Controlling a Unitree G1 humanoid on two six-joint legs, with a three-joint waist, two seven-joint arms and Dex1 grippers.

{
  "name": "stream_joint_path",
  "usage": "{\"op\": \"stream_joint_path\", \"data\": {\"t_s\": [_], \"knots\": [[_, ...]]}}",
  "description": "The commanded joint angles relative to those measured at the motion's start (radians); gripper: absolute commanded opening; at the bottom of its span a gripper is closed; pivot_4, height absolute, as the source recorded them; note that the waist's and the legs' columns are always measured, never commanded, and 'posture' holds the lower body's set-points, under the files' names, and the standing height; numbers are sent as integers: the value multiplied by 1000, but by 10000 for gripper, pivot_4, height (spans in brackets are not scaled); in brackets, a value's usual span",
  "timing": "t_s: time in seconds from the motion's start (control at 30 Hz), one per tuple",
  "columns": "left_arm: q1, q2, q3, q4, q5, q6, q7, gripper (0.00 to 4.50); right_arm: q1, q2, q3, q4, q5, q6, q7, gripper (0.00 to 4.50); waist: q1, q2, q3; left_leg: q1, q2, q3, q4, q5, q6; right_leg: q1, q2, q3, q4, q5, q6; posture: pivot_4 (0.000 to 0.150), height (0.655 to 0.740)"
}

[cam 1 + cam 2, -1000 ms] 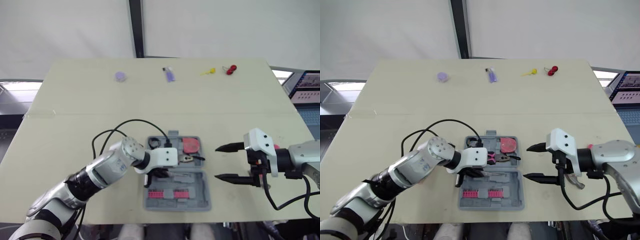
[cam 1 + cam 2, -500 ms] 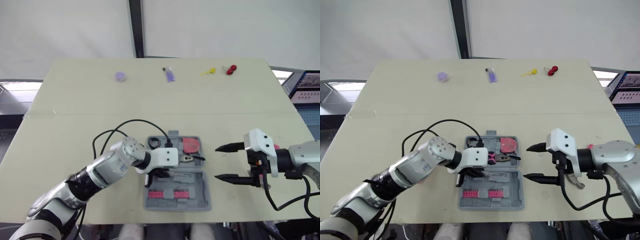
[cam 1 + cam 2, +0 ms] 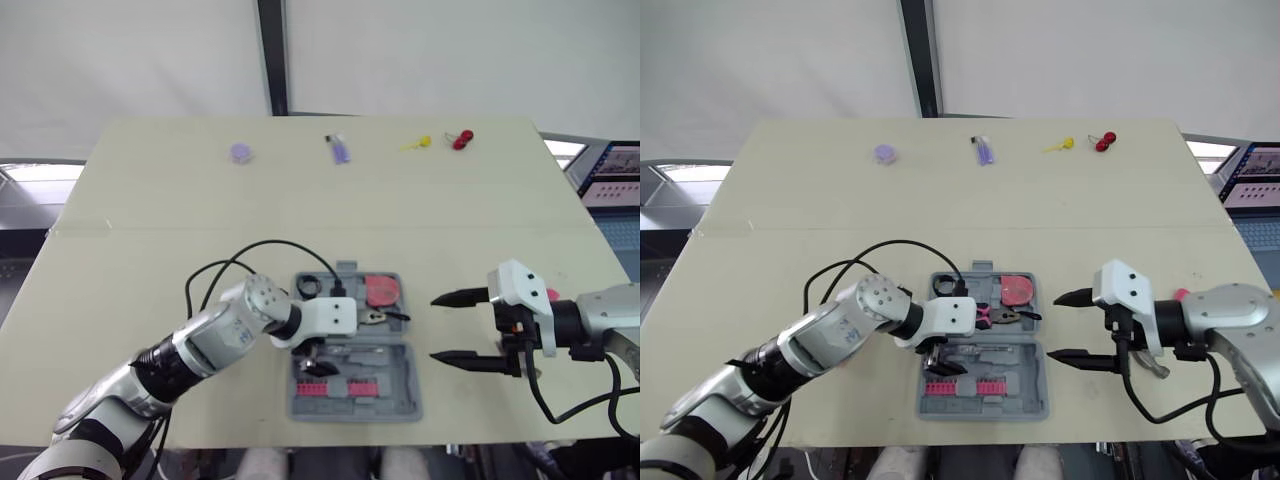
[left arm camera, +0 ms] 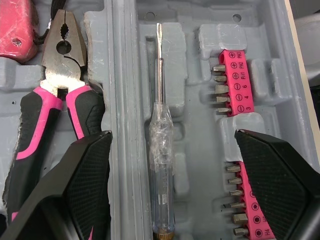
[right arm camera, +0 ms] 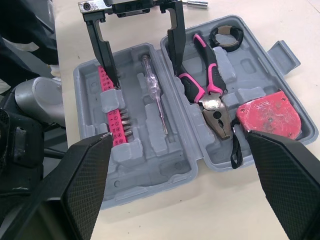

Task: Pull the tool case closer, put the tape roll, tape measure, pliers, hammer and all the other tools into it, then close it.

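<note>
Near the table's [image 3: 150,200] front edge the open grey tool case [image 3: 408,388] was seen, with pliers [image 4: 60,90], tape measure [image 3: 381,290] and tape roll [image 5: 226,36] laid inside. The left gripper [image 5: 147,75] was held over it, fingers apart either side of a clear-handled screwdriver [image 4: 161,150], nothing gripped. Beside the case, the right gripper [image 3: 434,326] was spread wide and empty.

Tool case [image 4: 125,75] reads as grey moulded plastic, matt and slightly grainy; pliers [image 4: 60,65] show dull bare metal above pink-and-black rubbery grips; screwdriver [image 4: 161,145] has a clear glossy plastic handle and bright metal shaft; left gripper [image 4: 170,136] pads [image 4: 85,185] are black, cross-hatched, matt
</note>
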State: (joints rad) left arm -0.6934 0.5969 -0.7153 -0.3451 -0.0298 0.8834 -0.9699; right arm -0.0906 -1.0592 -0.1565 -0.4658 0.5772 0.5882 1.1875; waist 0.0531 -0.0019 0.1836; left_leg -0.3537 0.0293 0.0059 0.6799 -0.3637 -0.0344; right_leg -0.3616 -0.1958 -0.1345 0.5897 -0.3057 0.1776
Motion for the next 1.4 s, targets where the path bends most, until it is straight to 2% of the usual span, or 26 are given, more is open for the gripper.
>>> {"op": "stream_joint_path", "data": {"t_s": [0.03, 0.33, 0.4, 0.47, 0.63, 0.67, 0.9, 1.4], "knots": [[-20, -26, 81, 2, -25, -8, 11, 42047, 3, -13, -27, -21, 9, -11, 9, 45000, 0, 0, 0, 0, 0, 0, 0, 0, 0, 0, 0, 0, 0, 0, 0, 1500, 7400], [91, -127, 392, 142, -270, -268, -81, 42047, -10, -8, -21, -12, 6, -13, 5, 45000, -5, 1, -1, 0, 0, 0, 1, 0, 0, 0, 0, 0, 0, 0, 0, 1500, 7400], [127, -141, 433, 180, -297, -342, -102, 36636, -11, -9, -20, -9, 4, -14, 5, 45000, -4, 1, -1, 0, 0, 0, 1, 0, 0, 0, 0, 0, 0, 0, 0, 1500, 7400], [175, -130, 442, 224, -294, -432, -140, 29197, -12, -10, -20, -7, 2, -14, 5, 45000, -3, 1, -1, 0, 0, 0, 1, 0, 0, 0, 0, 0, 0, 0, 0, 1500, 7400], [258, -98, 393, 301, -246, -562, -211, 3697, -9, -14, -29, -7, 1, -12, 7, 45000, -1, 2, -1, 0, 0, 1, 1, 0, 0, 0, 0, 0, 0, 0, 0, 1500, 7400], [266, -99, 385, 310, -237, -579, -216, 337, -7, -15, -31, -8, 2, -11, 7, 45000, 1, 2, -1, 0, 0, 1, 1, 0, 0, 0, 0, 0, 0, 0, 0, 1500, 7400], [296, -132, 346, 383, -190, -670, -215, 337, 2, -15, -42, -18, 6, -2, -1, 45000, -3, 2, -1, 0, 0, 1, 1, 0, 0, 1, 0, 0, 0, 0, 0, 1500, 7400], [289, -163, 343, 477, -136, -732, -183, 337, 2, -16, -46, -20, 8, 5, -4, 45000, -3, 2, -1, 0, 0, 1, 1, 0, 0, 1, 0, 0, 0, 0, 0, 1500, 7400]]}}
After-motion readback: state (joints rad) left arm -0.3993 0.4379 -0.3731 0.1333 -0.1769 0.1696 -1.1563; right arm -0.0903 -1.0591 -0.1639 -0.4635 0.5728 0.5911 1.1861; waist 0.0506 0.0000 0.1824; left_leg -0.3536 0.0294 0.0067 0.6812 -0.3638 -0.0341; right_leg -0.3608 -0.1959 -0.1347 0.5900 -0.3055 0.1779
